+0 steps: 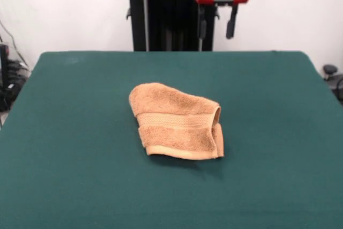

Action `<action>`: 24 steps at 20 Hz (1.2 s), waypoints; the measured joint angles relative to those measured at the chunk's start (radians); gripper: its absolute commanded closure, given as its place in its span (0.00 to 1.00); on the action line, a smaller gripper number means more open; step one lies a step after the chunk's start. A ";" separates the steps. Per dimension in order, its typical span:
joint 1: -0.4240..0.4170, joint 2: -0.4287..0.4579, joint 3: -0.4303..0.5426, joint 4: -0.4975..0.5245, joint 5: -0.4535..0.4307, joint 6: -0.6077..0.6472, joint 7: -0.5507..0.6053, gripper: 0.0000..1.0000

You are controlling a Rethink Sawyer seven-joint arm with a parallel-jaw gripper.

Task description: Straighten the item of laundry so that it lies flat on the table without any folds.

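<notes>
The item of laundry (176, 122), a small orange-tan terry towel, lies crumpled and folded over itself in the middle of the table (69, 148). Its woven band and hemmed edge face the near side, and a fold bulges up at its right end. My gripper (217, 25) hangs high over the table's far edge, well back from the towel and touching nothing. Its two black fingers (231, 22) stand apart below the red body, so it is open and empty.
The dark green cloth reaches out on all sides of the towel. Cables and dark equipment (8, 79) sit off the left edge. A small black object (329, 71) stands off the right edge.
</notes>
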 measured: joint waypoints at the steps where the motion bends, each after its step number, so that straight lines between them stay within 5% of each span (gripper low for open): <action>1: 0.000 0.014 0.000 -0.006 0.000 -0.008 0.000 0.00; 12: 0.007 0.161 0.000 -0.102 0.000 -0.032 0.000 0.00; 24: 0.015 0.229 -0.003 -0.230 0.002 -0.032 0.000 0.00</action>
